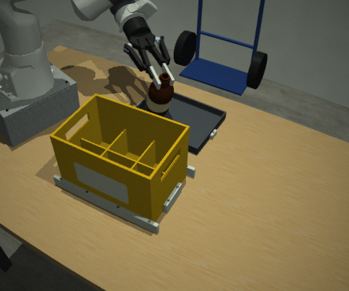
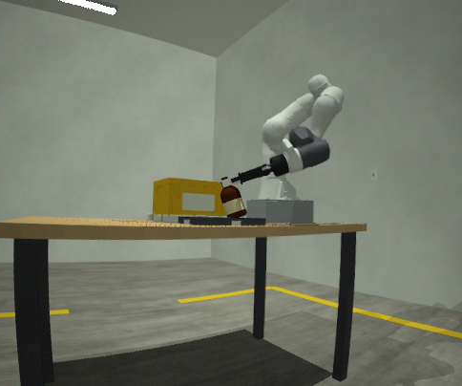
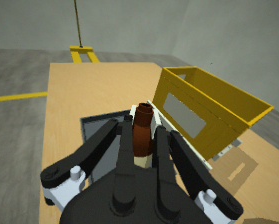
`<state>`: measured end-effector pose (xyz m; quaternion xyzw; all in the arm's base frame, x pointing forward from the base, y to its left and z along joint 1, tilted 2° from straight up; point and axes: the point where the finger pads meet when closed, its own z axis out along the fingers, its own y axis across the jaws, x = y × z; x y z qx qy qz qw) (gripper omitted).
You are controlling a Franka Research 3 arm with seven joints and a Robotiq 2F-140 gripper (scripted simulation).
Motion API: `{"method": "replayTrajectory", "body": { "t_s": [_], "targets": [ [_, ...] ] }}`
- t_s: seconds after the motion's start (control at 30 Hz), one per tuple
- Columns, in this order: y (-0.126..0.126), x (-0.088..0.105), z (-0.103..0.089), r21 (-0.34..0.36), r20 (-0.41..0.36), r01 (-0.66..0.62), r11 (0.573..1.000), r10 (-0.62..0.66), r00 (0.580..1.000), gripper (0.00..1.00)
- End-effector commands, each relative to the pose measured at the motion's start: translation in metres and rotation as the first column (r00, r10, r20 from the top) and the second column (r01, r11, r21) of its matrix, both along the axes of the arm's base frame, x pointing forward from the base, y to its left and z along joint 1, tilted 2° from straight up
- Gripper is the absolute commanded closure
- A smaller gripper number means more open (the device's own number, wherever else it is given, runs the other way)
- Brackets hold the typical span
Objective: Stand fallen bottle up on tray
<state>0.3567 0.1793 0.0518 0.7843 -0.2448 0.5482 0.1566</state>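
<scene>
The brown bottle with a cream label is over the dark tray, at the tray's end nearer the robot base. The exterior view shows it tilted, neck up and leaning left, its base at or just above the tray; contact cannot be told. My gripper is shut on the bottle's neck, reaching in at a slant from the robot's side. The yellow crate stands upright beside the tray. It hides part of the tray in the top view.
Pale strips lie along the crate's foot, and a small pale block sits at the tray's edge. The robot's grey base block stands near the crate. A blue hand truck stands beyond the table.
</scene>
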Motion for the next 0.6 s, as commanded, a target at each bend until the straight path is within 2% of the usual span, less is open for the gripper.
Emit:
{"method": "replayTrajectory", "body": {
  "t_s": [0.0, 0.57],
  "targets": [
    [-0.0001, 0.0008, -0.0016, 0.012, 0.007, 0.008, 1.0, -0.008, 1.0, 1.0],
    [0.0001, 0.0009, -0.0065, 0.012, 0.007, 0.008, 1.0, -0.008, 1.0, 1.0]
  ]
}}
